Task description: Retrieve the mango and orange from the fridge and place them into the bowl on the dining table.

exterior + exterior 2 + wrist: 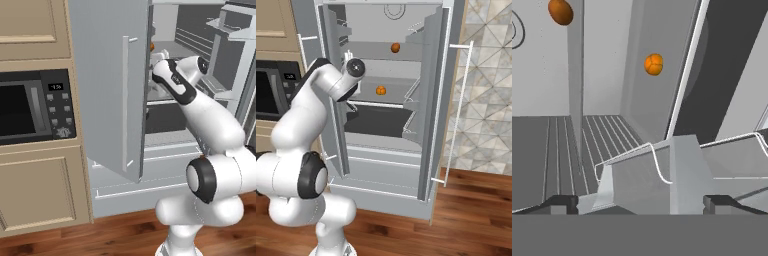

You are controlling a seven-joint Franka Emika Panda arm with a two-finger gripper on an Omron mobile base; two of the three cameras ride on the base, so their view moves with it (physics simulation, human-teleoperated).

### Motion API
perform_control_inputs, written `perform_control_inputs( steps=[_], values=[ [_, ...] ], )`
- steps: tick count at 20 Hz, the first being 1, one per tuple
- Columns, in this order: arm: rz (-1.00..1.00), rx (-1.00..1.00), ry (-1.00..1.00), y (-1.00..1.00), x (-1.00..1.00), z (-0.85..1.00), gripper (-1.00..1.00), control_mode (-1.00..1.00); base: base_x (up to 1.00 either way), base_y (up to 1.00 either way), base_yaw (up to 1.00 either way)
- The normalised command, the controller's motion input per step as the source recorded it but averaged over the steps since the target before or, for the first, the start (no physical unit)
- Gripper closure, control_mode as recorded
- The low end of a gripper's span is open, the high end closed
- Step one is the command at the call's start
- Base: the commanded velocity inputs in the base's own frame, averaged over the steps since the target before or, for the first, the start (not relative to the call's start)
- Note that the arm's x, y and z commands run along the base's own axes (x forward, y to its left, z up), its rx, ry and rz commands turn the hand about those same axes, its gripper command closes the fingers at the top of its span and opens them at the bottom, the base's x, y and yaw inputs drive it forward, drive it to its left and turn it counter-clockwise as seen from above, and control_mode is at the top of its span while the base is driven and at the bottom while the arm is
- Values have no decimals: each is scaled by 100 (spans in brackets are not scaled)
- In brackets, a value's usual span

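The fridge (428,100) stands with both doors swung open. The mango (395,47), a small reddish fruit, lies on an upper shelf, and the bright orange (380,90) lies on the shelf below it. The hand view is rolled and shows the mango (560,11) at top left and the orange (654,64) further right, both well ahead of the hand. My gripper (642,205) is open with nothing between its fingers, just inside the fridge at its left side, over a wire-railed door bin (647,172). The bowl and the dining table are out of view.
The open left fridge door (107,85) stands close to my forearm. A black-fronted microwave (30,107) sits in beige cabinets to the left. The right door (461,110) hangs open against a tiled wall. Wood floor lies below.
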Motion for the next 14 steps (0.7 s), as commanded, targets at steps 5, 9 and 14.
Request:
perform_control_inputs(
  steps=[5,9,14],
  values=[
    [0,1,0,17,20,-1,-100,-100,0,0,0],
    [2,0,0,26,0,0,-100,-100,0,0,0],
    [3,0,0,34,0,0,-100,-100,0,0,0]
  ],
)
